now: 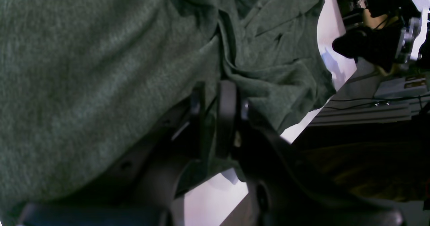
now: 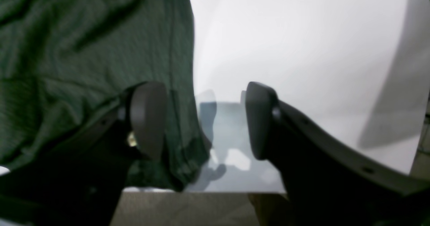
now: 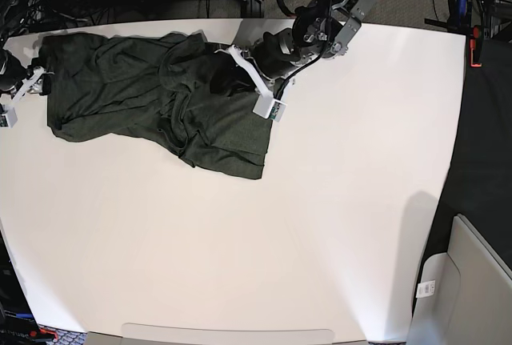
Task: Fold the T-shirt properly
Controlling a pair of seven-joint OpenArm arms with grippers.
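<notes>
left gripper [image 1: 215,118] – shut, empty, above T-shirt [image 3: 144,89] | right gripper [image 2: 201,118] – spread (hem between fingers) | table [image 3: 320,225]

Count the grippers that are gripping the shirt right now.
0. The left gripper is shut and empty above the T-shirt; the right gripper stands open at the shirt's end, one finger over cloth.

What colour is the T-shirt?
Dark heathered olive-green T-shirt, plain, with no print; the left wrist view shows it best.
</notes>
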